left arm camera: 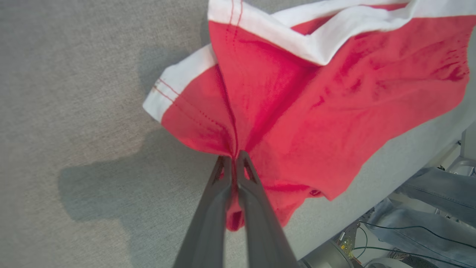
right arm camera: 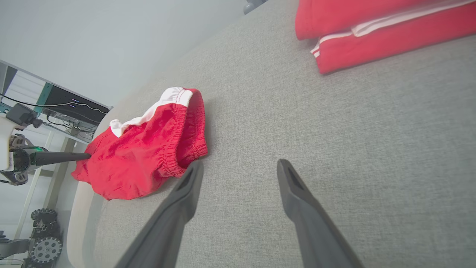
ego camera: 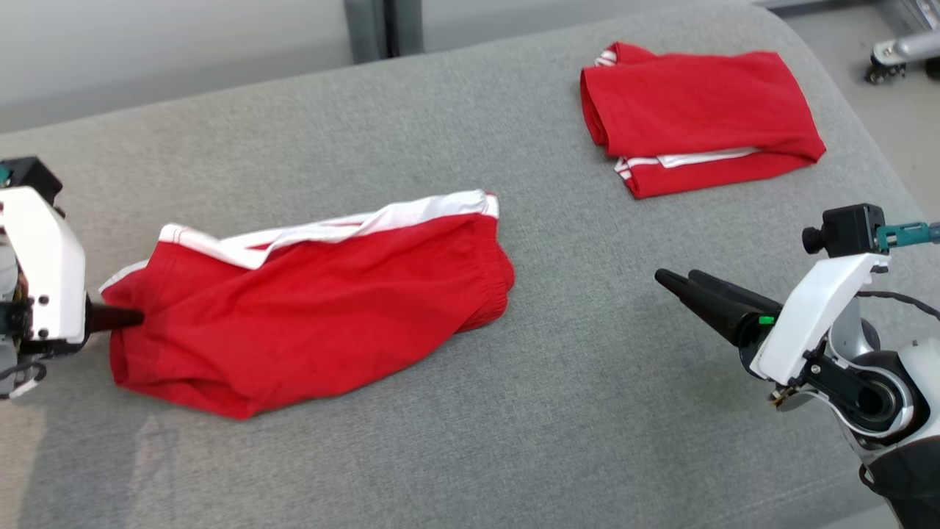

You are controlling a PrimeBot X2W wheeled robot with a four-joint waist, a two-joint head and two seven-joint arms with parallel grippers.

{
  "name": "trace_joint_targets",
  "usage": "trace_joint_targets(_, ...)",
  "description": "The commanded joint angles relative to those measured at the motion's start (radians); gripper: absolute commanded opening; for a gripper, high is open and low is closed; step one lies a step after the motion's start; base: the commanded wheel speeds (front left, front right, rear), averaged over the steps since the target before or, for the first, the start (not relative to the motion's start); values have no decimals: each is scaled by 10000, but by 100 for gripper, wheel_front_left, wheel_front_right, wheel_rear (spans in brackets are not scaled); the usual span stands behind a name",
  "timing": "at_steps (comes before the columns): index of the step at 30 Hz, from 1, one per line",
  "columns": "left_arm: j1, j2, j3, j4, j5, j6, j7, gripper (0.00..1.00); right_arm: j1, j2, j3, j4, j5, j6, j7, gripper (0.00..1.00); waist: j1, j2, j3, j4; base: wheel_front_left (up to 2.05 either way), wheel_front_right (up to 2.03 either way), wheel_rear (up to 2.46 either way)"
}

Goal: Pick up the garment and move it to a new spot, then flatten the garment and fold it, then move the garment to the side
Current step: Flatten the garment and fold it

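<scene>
At lower left of the head view, the left gripper [ego camera: 134,317] has its jaws clenched on the edge of the crumpled red garment [ego camera: 316,294] lying on the grey fabric surface [ego camera: 514,411]. Lower right, the right gripper [ego camera: 672,278] hovers, jaws released. Upper right lies a folded red garment [ego camera: 698,110].

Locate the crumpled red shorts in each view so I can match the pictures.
Head view: crumpled shorts, left of centre on the grey cushion.
Left wrist view: centre to upper right.
Right wrist view: left of centre.
Shared landmark: the left gripper shut on their edge.
</scene>
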Motion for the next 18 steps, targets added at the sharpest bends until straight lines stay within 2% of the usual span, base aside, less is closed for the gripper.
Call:
trace_joint_targets(1, 251, 153, -2, 14, -62, -30, -64, 0, 196, -14, -82, -57, 157, 6, 57, 100, 0, 0, -372, 271, 0, 0, 0)
trace_joint_targets(9, 709, 487, -78, -163, -12, 174, -42, 0, 449, -102, -232, -98, 78, 6, 136, 100, 0, 0, -490, 431, 0, 0, 0)
trace_joint_targets(11, 757, 494, -128, -170, 74, 209, -133, 100, 433, -67, -266, -85, 42, 6, 166, 100, 0, 0, -480, 467, 0, 0, 0)
trace_joint_targets(15, 767, 364, -103, -92, 138, 266, -384, 100, 253, -49, -288, -163, -104, 6, 189, 100, 0, 0, -514, 555, 0, 0, 0)
trace_joint_targets(18, 777, 376, -97, -64, 190, 196, -457, 100, 154, -1, -363, -417, -181, 6, -243, 100, 0, 0, -640, 664, 0, 0, 0)
